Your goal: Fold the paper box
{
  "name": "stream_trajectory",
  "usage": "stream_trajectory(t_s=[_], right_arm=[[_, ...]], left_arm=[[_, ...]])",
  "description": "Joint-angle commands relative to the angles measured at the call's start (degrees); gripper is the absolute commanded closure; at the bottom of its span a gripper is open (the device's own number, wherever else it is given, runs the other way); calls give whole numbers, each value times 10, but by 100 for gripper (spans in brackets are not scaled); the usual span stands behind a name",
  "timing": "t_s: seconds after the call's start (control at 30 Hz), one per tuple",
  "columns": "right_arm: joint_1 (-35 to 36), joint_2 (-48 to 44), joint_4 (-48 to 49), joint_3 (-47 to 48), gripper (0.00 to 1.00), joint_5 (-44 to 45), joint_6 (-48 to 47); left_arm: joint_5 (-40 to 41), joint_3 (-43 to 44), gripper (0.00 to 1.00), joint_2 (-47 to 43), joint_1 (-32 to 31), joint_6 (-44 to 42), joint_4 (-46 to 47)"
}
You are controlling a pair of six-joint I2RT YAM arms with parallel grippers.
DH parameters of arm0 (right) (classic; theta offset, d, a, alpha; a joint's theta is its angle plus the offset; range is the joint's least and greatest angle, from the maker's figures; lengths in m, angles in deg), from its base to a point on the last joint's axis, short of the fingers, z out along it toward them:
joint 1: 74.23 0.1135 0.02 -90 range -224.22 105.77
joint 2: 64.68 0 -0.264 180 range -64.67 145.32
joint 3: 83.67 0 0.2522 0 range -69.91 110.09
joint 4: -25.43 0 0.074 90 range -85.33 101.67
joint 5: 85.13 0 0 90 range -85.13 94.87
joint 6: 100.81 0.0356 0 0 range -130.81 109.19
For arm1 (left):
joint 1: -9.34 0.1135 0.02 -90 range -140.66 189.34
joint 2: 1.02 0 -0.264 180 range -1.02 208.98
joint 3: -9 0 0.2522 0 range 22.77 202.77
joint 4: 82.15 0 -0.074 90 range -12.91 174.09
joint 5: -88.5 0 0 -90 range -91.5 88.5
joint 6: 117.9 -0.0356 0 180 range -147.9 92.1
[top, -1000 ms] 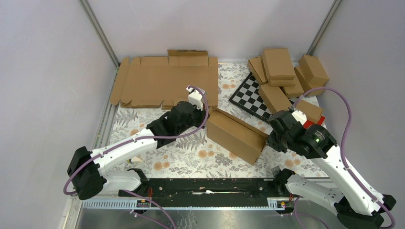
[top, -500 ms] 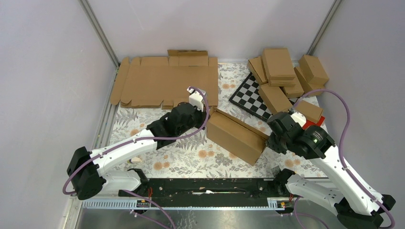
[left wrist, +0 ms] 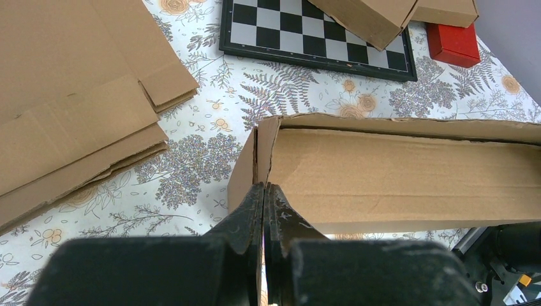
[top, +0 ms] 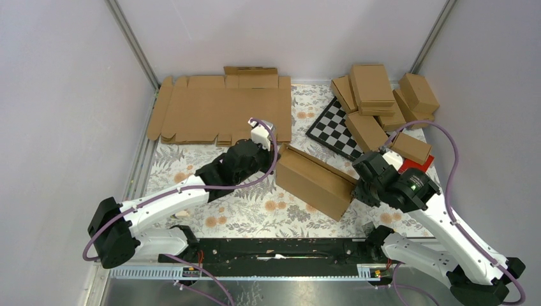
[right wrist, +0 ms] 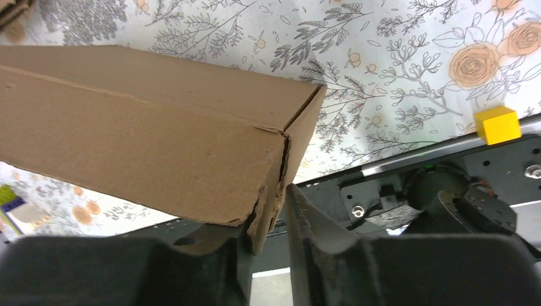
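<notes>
The paper box (top: 316, 182) is matt, rough corrugated cardboard.

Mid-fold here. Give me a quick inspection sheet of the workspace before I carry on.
Surface: floral tablecloth, flat, no spills seen.
Job's things: paper box, folded into a long box shape, lying slantwise between the hands.
Clutter: flat cardboard blanks far left; pile of closed boxes far right, partly over a chessboard; red block; yellow cube by the base rail.
Hands: left hand shut, tips at the box's end corner, grip unclear; right hand slightly open astride the other end wall.
Cables: left purple cable and right purple cable loop above the wrists; no snag seen.
Surroundings: grey walls, metal corner posts.
</notes>
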State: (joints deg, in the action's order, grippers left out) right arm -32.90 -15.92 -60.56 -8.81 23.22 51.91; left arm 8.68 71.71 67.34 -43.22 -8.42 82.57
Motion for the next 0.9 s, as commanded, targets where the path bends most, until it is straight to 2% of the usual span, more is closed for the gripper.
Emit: stream_trajectory(t_s=[0.0, 0.17, 0.33, 0.47, 0.7, 0.8, 0.87], right_arm=[[3, 9, -4, 13, 65, -7, -19], [3, 13, -18, 57, 57, 6, -42], [3, 27, -41, 81, 58, 33, -58], [3, 31, -45, 93, 66, 40, -65], [3, 31, -29, 75, 100, 15, -67], [3, 26, -18, 60, 100, 0, -64], [3, 26, -16, 54, 100, -2, -64]], left_arm=[[-2, -11, 100, -7, -6, -1, 7], [-3, -14, 100, -7, -7, -1, 10], [-4, -16, 100, -8, -6, -2, 11], [-4, -17, 100, -9, -6, -4, 11], [-7, -17, 100, -9, -7, -3, 13], [-13, -17, 98, -12, -6, -5, 13], [-17, -18, 90, -17, -6, -10, 13]])
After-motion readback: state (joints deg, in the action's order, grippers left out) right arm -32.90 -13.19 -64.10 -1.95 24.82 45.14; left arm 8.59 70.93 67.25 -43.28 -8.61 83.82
